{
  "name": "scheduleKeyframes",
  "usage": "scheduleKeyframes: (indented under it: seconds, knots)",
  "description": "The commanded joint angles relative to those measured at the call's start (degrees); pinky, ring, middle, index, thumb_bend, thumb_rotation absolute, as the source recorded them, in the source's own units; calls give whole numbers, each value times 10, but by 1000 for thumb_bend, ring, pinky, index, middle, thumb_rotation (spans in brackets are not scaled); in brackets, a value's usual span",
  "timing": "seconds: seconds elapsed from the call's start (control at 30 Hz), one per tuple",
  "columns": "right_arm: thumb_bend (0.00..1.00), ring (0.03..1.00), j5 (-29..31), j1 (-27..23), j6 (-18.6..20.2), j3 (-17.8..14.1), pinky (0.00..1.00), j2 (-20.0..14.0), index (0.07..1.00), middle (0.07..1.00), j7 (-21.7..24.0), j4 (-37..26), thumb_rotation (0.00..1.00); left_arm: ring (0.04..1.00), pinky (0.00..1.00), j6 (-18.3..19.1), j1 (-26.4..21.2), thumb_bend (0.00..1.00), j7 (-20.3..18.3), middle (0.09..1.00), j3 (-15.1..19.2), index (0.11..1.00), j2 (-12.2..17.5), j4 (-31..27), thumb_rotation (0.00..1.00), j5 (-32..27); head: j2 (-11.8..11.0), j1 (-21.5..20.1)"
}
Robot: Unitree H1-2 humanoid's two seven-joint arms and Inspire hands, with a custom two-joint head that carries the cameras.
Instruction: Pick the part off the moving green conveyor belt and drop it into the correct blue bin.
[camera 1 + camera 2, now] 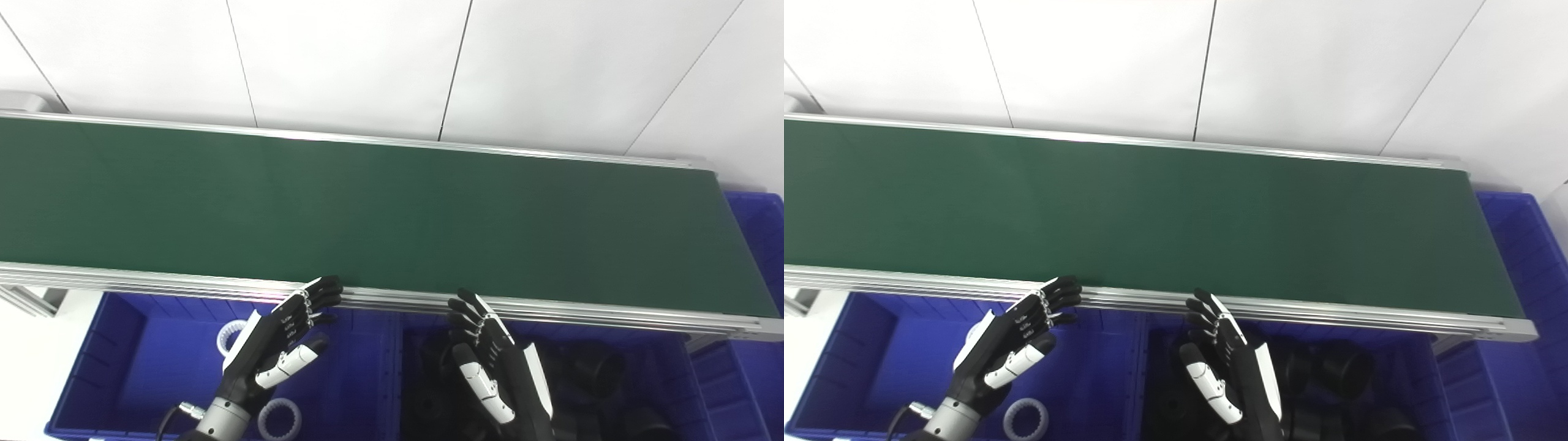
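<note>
Hovering empty, fingers spread: left hand [278, 343], right hand [490, 361]; two white rings [280, 420] in left bin [92, 380]; belt [367, 214] bare.

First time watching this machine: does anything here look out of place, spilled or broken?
Nothing stands out. The green belt carries no part, both hands are open above the bins, white rings lie in one, black parts in the other.

Bare green conveyor belt [380, 214] between silver aluminium rails [184, 286], slanting across the view
</note>
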Motion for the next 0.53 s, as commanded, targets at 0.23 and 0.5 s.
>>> scheduleKeyframes:
  seconds: [0.23,0.5]
  knots:
    - [562,798,-2,1,-25,4,711,8,891,845,-7,-7,755,828,751,-33,-8,752,6,838,-5,832,7,-9,585,8,-1,0]
    - [555,798,-5,1,-24,6,712,8,891,843,-10,-6,751,825,751,-35,-8,747,6,838,-6,829,7,-7,554,8,-3,-1]
